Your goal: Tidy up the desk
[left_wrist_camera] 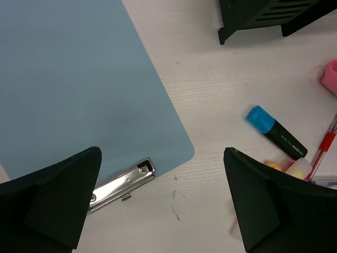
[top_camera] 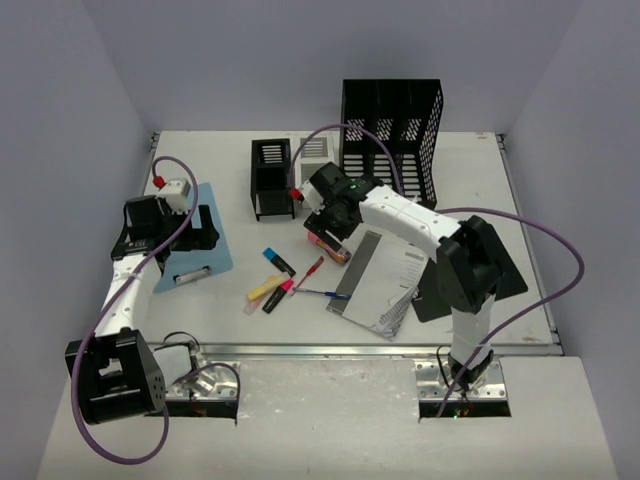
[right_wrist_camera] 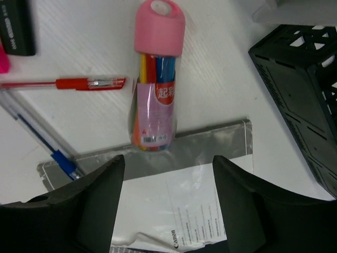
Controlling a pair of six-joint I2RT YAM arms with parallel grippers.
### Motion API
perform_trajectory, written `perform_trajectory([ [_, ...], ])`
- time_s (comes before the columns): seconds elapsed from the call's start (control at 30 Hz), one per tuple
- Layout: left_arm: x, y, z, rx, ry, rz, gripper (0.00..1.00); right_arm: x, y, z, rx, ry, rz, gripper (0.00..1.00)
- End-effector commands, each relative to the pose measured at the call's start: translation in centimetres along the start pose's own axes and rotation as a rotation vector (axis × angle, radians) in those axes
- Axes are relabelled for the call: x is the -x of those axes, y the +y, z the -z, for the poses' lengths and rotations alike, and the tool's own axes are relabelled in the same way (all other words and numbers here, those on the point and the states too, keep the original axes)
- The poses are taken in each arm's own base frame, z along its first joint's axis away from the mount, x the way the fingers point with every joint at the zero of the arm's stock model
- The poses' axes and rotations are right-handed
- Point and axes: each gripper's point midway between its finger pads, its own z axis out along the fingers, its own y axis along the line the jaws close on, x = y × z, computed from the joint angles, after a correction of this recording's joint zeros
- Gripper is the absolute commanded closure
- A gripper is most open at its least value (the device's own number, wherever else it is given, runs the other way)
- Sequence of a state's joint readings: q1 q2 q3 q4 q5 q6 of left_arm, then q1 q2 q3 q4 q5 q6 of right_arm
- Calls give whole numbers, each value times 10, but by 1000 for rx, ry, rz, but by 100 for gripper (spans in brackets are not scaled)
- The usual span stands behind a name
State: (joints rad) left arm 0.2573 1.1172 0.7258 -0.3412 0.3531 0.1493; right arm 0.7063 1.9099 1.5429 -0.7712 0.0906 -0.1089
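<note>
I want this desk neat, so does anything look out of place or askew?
Yes: pens and highlighters lie scattered across the desk, a marker tube lies on its side, and the paper packet sits crooked.

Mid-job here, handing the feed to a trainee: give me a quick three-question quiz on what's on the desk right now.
1. True or false: the left gripper is shut on the blue clipboard.
2. What lies straight ahead of the open right gripper? A stapler; B marker tube; C mug.
3. How many black mesh organisers stand at the desk's far side?
Key: 1 false, it is open and empty. 2 B. 3 two: a pen holder and a file rack.
</note>
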Motion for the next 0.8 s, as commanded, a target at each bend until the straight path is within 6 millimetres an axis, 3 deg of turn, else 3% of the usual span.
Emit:
perform_trajectory([
  [0.0,15,2,4,-2,-55,-15,0,32,-10,-3,-79,-50,-46,31],
  [0.03,16,2,4,-4,-57,-16,0,45,-11,-2,-71,-73,-58,31],
  [0.1,17,3,5,-1,-61,-14,0,44,-7,-18,-49,-30,-62,31],
  [0.13,16,4,5,-2,-60,-13,0,54,-7,-17,-40,-49,-67,31],
  [0.27,17,5,6,0,-63,-9,0,60,0,-36,2,-33,-78,31],
  [0.53,18,8,8,2,-70,-5,0,60,15,-68,77,9,-84,32],
  [0.77,16,10,8,4,-67,0,0,51,25,-85,103,46,-78,34],
])
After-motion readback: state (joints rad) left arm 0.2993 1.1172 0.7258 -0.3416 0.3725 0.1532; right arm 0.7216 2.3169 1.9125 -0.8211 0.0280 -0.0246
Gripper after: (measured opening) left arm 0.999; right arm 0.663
